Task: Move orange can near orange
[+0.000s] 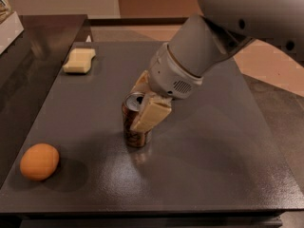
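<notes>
The orange can stands upright near the middle of the dark table, coppery brown with a silver top. My gripper comes down from the upper right and is shut on the can, one cream finger across its front and the other behind it. The can's base is at or just above the tabletop. The orange lies at the front left of the table, well to the left of the can.
A pale yellow sponge lies at the back left of the table. A darker counter runs along the left side. The table's front edge is close below the orange.
</notes>
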### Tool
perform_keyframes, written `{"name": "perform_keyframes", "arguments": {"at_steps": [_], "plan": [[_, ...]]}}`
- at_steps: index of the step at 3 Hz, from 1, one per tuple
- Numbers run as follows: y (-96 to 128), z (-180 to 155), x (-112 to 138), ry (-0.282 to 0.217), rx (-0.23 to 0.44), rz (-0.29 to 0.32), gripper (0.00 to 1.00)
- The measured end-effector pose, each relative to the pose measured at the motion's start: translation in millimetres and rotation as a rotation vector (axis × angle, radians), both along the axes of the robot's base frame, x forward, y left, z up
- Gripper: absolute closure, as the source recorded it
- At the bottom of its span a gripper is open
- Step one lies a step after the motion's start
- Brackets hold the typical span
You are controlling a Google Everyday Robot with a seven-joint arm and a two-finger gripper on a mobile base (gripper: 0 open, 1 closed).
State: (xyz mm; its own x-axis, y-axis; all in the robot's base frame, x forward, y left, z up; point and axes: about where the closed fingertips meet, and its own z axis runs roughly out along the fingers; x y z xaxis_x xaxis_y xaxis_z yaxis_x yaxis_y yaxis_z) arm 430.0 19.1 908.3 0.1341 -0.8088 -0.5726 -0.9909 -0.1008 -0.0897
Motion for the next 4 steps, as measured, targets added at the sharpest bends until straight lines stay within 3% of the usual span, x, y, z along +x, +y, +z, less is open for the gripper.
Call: {"name": "perform_keyframes", "arguments": {"at_steps": [2,4], "plan": [[72,6,-11,-0.02,-0.006,0.202,1.0],[112,-6,-17,-0.014,-0.06,0.323,1.0]]}}
